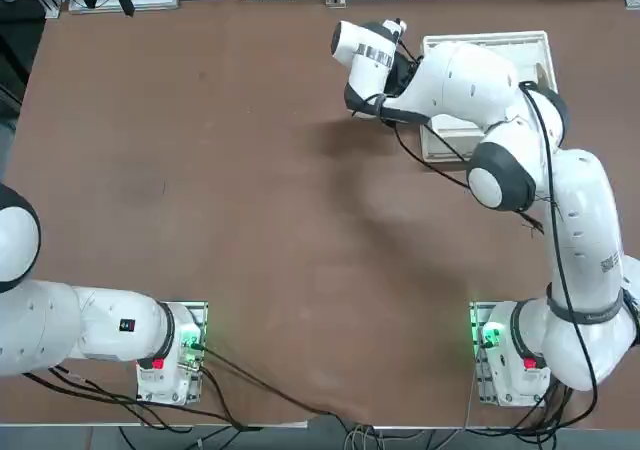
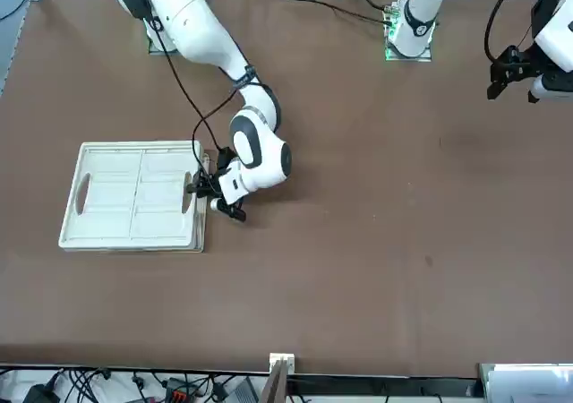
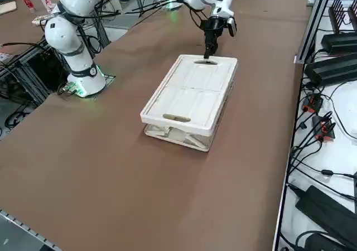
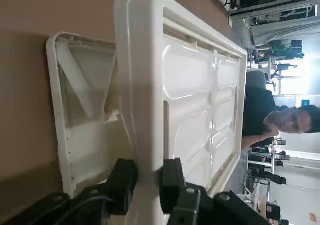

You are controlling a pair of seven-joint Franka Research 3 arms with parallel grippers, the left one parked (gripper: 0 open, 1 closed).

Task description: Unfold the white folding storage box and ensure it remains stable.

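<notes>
Brown tabletop [image 1: 250, 220], cables [image 3: 329, 173] and black power bricks [image 3: 329, 217] on a white surface past its edge, off beyond the fingers. Right gripper [image 4: 149, 180] is at one end of the white folding storage box [image 3: 189, 95], its fingers [image 4: 172, 180] drawn in on the thick upper rim [image 4: 150, 85], one on each side, holding it.

Box lies on the tabletop, low and mostly folded. Right by the fingers: an oval handle hole [image 3: 205, 62] in the top. Going outward from them, smooth white top panels run to a second handle hole [image 3: 177, 118] at the far end. Upper rim sits raised over the base [image 4: 62, 110], gap between; slanted wall panels [image 4: 80, 80] show inside the gap. Base rests flat.

Right arm [image 2: 255, 143] reaches over the tabletop to the box, wrist above the handle end. Farther out from the fingers, past the box, a person [image 4: 260, 115] in a dark top, hand near the chin, with shelving [image 4: 265, 165] and bright light behind.
</notes>
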